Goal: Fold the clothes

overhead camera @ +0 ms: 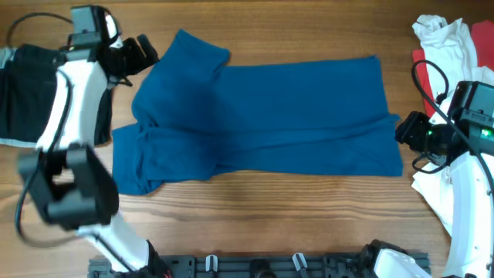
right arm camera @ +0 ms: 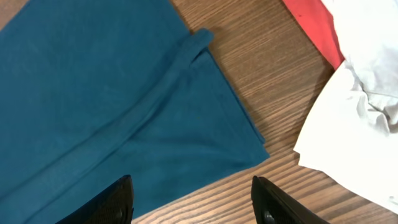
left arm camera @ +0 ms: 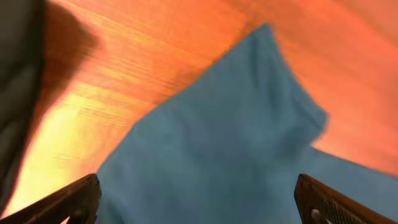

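At the far left edge of the wooden table (overhead camera: 255,212) lies a black garment (overhead camera: 27,85), partly under the white left arm. In the left wrist view it shows only as a dark, blurred mass (left arm camera: 15,93) along the left border.

The left gripper (overhead camera: 150,52) sits at the far left, pointing right toward the far left corner of the blue shirt (overhead camera: 262,116). Seen from its wrist camera, the left gripper (left arm camera: 199,205) has its fingers (left arm camera: 68,200) spread wide with nothing between them. The blue shirt (left arm camera: 230,155) lies under and ahead of them, one pointed flap reaching out over the bare wood.

The shirt fills the middle of the table, laid out long from left to right. Its right part is fairly flat, while its left part is rumpled and bunched toward the near left corner.

The right gripper (overhead camera: 401,127) is at the shirt's right edge, just beside the cloth. From its wrist camera, the right gripper (right arm camera: 193,205) is also spread apart and grips nothing. The blue shirt (right arm camera: 93,99) lies ahead and to the left, a raised fold running across it, and its corner ends on bare wood between the fingers (right arm camera: 115,202).

Right of the shirt, apart from it, a red garment (right arm camera: 314,28) lies partly under a white garment (right arm camera: 354,118). In the overhead view the red garment (overhead camera: 421,69) and white garment (overhead camera: 440,35) sit at the far right corner.
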